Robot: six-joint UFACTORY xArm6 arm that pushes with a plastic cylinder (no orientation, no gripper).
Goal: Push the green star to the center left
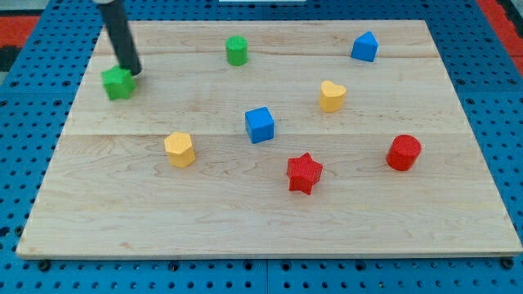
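The green star [118, 83] lies near the board's left edge, in the upper left of the view. My tip [131, 70] is at the star's upper right corner, touching or almost touching it. The dark rod rises from there toward the view's top left.
A green cylinder [236, 51] sits at top centre. A blue block [364, 46] is at top right. A yellow heart [332, 95], a blue cube [260, 125], a yellow hexagon [180, 149], a red star [304, 172] and a red cylinder [403, 153] lie across the wooden board [270, 229].
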